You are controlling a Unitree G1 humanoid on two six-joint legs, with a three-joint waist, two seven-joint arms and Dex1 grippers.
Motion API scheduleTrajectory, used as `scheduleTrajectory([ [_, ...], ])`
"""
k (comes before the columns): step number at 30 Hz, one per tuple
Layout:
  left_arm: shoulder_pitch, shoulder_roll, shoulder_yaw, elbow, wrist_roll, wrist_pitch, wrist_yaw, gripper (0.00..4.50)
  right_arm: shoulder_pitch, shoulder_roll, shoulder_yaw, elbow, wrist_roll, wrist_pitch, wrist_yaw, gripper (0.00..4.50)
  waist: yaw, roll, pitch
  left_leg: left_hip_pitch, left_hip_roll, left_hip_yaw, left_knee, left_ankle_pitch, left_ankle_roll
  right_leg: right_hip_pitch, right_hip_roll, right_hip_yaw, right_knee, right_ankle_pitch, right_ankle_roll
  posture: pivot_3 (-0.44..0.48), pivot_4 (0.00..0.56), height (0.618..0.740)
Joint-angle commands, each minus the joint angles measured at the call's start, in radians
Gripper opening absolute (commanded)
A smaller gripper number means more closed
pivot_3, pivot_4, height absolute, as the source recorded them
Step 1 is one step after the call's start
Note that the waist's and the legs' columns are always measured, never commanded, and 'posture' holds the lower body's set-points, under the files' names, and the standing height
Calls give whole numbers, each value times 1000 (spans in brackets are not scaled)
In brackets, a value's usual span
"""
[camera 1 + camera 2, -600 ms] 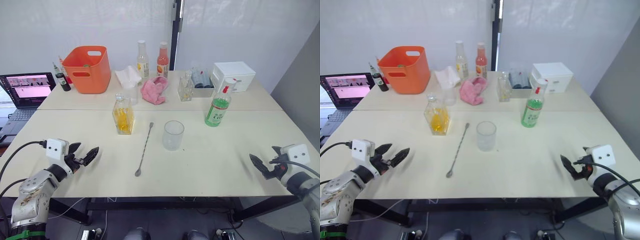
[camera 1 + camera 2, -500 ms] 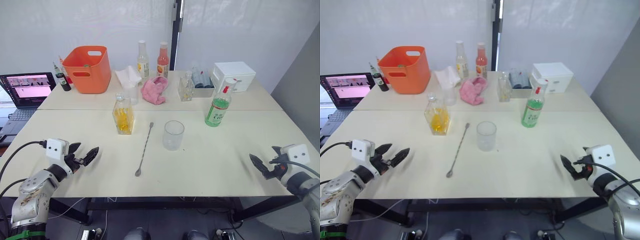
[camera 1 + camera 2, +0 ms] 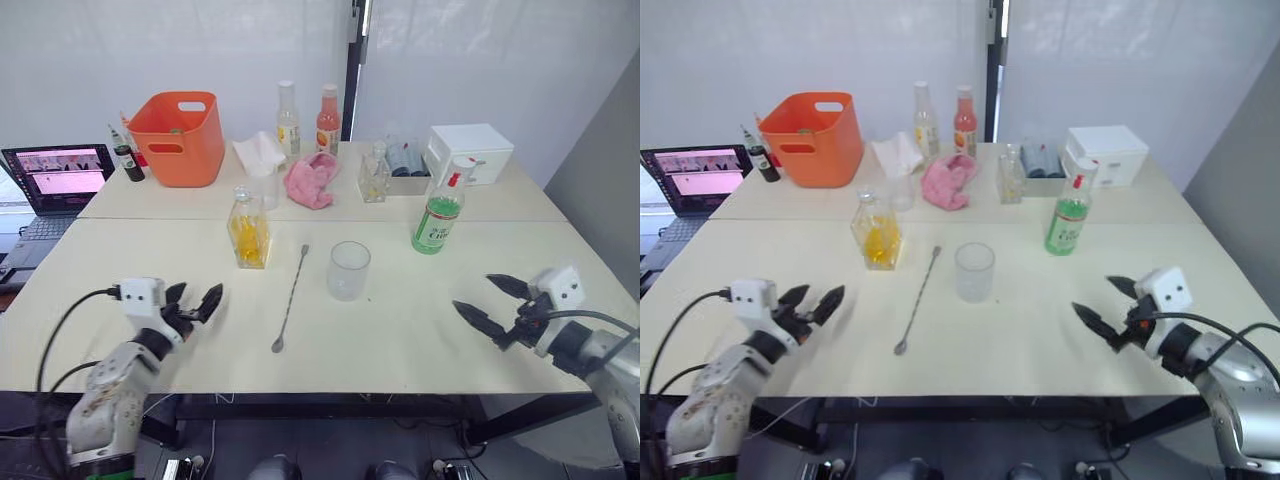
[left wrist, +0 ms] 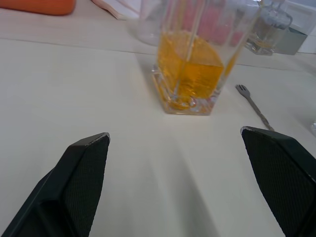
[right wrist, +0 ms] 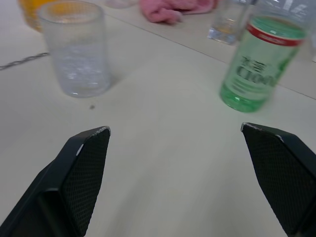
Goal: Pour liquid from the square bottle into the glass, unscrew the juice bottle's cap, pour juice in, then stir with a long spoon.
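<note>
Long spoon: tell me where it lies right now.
In the left eye view the long spoon lies flat on the table near the middle, between the square bottle on its left and the glass on its right.

Head stereo pair looks forward and down from above the near edge of the table [image 3: 400, 340], covering the whole top with near-identical framing. Left wrist camera sits low over the tabletop, facing the square bottle [image 4: 190, 74] at close range. Right wrist camera, equally low, faces the glass [image 5: 76, 49] and juice bottle [image 5: 259, 64]; both also appear in the head views.
</note>
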Motion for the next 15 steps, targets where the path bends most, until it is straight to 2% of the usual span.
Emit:
scheduleTrajectory([
  [1, -44, -25, -34, -55, 44, 0, 83, 4493, -25, -34, 11, -46, 55, 35, 58, 4500, 4, 0, 0, 0, 0, 0, 0, 0, 0, 0, 0, 0, 0, 0, 0, 0, 150, 740],
  [5, -132, -94, -105, -56, 169, -24, 239, 4493, -72, -61, 61, -87, 104, 83, 119, 4500, 12, -1, 0, -1, -1, 0, 1, 0, 0, 0, 0, 0, -1, 1, 0, 0, 150, 740],
  [10, -227, -139, -179, -25, 254, -16, 307, 4493, -96, -56, 82, -93, 112, 92, 125, 4500, 19, -2, 1, -2, -1, 0, 1, -1, 1, 0, 0, 0, -3, 2, 0, 0, 150, 740],
  [15, -325, -163, -199, 54, 302, -15, 351, 4493, -97, -51, 87, -81, 96, 77, 116, 4500, 21, -3, 2, -3, -1, 0, 2, -1, 1, 0, 0, -1, -3, 2, 1, 0, 150, 740],
])
